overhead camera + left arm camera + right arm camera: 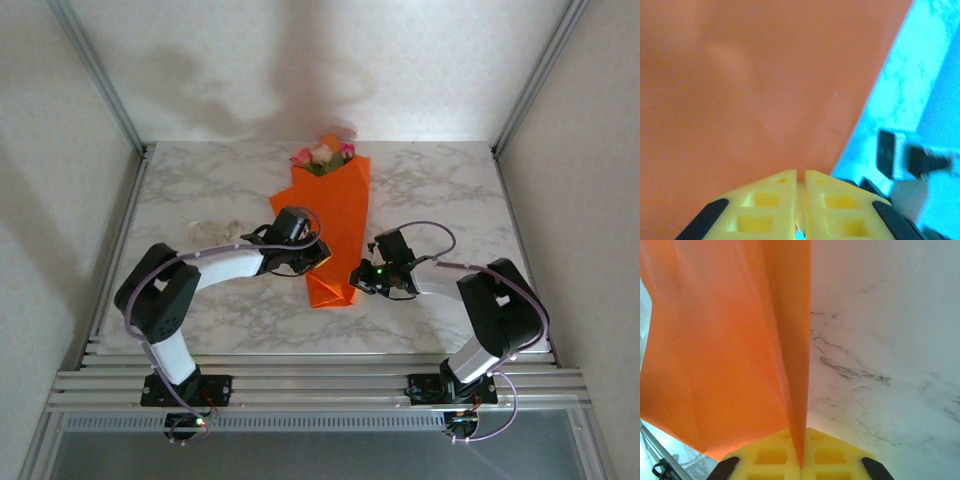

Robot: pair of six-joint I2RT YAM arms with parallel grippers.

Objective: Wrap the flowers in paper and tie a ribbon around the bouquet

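Note:
The orange paper (335, 210) lies folded lengthwise over the flowers (322, 155), whose pink and cream heads stick out at its far end. My left gripper (320, 258) sits over the paper's left edge. In the left wrist view its yellow fingertips (801, 172) are almost together, with nothing orange between them, just above the paper (740, 90). My right gripper (357, 275) is at the paper's lower right edge. In the right wrist view it (801, 430) is shut on a raised fold of the paper (730, 350). The pale ribbon (213, 228) lies loose on the marble to the left.
The marble table (440, 190) is bounded by metal frame posts at the back corners (497, 150) and white walls on both sides. Part of the right arm's wrist (900, 155) shows close beside the left gripper.

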